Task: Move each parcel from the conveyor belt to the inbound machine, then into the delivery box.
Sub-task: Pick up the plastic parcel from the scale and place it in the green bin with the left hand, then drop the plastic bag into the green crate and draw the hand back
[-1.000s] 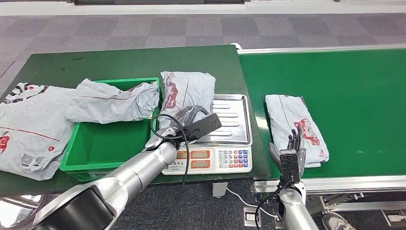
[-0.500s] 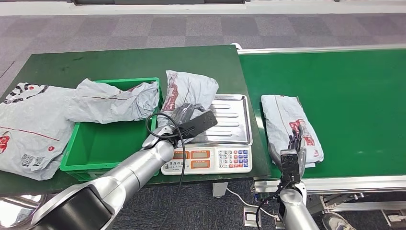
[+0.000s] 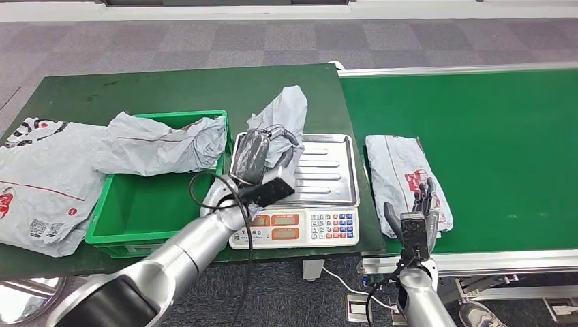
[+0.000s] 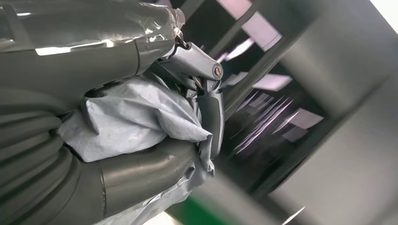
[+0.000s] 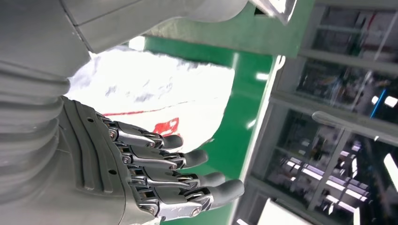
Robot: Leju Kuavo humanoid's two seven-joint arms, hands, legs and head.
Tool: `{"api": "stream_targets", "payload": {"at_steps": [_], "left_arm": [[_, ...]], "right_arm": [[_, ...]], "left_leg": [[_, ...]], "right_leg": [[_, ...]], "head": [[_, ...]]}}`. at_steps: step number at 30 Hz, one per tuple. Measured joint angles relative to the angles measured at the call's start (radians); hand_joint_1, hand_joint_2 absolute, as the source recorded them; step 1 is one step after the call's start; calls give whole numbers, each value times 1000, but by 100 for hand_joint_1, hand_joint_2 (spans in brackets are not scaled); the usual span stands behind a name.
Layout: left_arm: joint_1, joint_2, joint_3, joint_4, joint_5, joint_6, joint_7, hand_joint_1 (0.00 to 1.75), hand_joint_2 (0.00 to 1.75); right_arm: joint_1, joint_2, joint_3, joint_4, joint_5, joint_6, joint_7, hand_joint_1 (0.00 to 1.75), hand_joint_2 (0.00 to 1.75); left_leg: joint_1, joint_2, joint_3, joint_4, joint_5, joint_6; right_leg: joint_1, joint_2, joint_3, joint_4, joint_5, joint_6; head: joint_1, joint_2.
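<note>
Two hands need your eye: nearest you, the right hand (image 3: 417, 216) hovers with fingers spread and empty over the near end of the waiting parcel (image 3: 402, 169), which has drifted leftward along the conveyor belt (image 3: 491, 136) toward the scale (image 3: 320, 178). Further in, the left hand (image 3: 262, 160) grasps the grey parcel (image 3: 286, 112), now hoisted upright off the scale's tray instead of lying across it, so weighing looks done; the green delivery box (image 3: 119, 211) beside it is next.
</note>
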Motion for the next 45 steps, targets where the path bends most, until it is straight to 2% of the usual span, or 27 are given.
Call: {"api": "stream_targets", "payload": {"at_steps": [3, 5, 7, 12, 19, 25, 35, 37, 41, 43, 45], "left_arm": [[130, -6, 210, -404, -329, 45, -48, 175, 175], [161, -10, 337, -601, -376, 50, -50, 175, 175], [193, -7, 427, -736, -333, 53, -51, 175, 175], [238, -7, 551, -925, -378, 56, -55, 175, 175], [259, -11, 635, -1019, -411, 56, -55, 175, 175], [259, -19, 697, -1027, -471, 56, -55, 175, 175], [257, -23, 725, -1025, -509, 56, -48, 175, 175], [241, -11, 750, -964, -603, 56, 26, 175, 175], [161, 82, 784, -586, -852, 18, 369, 175, 175], [135, 130, 783, -403, -923, -89, 485, 175, 175], [100, 162, 771, -240, -984, -257, 573, 175, 175]], "right_arm": [[16, -13, 5, -1, -15, -13, 0, 0, 175], [32, -17, 5, -6, -17, -16, 0, 0, 175], [52, -21, 5, -19, -15, -18, 0, 0, 175], [83, -26, 5, -49, -6, -16, 0, 0, 175], [96, -26, 5, -70, -5, -13, 0, 0, 175], [96, -26, 5, -71, 6, -8, 0, 0, 175], [96, -26, 5, -71, 8, -6, 0, 0, 175], [99, -27, 5, -72, 10, -1, 0, 0, 175], [105, -31, 5, -84, 22, 24, 0, 0, 175], [106, -35, 5, -86, 28, 37, 0, 0, 175], [103, -41, 5, -85, 34, 48, 0, 0, 175]], "left_leg": [[0, 2, -5, 0, -1, 0], [-1, 7, -3, 0, -4, -1], [0, 10, 0, 0, -6, -1], [3, 5, 0, 0, -5, -3], [3, 4, 0, 0, -5, -2], [3, 3, 0, 0, -5, -2], [3, 3, 0, 0, -5, -2], [3, 2, 1, 0, -5, -2], [3, 3, 6, -1, -6, -4], [3, 8, 6, -1, -5, -6], [3, 10, 6, -1, -3, -6]], "right_leg": [[0, 3, -6, 1, 0, 0], [0, 7, -5, 1, 0, 0], [1, 10, -4, 1, -2, -2], [3, 4, -1, 1, -4, -4], [3, 3, 0, 1, -4, -4], [3, 2, 0, 1, -4, -4], [3, 3, 0, 1, -4, -4], [3, 2, 0, 0, -5, -4], [3, 2, 3, 1, -5, -5], [3, 7, 1, 1, -3, -7], [3, 9, 1, 2, -2, -7]], "head": [[0, 0], [0, 0], [0, 0], [0, 0], [0, 0], [0, 0], [0, 0], [0, 0], [0, 0], [0, 0], [0, 0]]}}
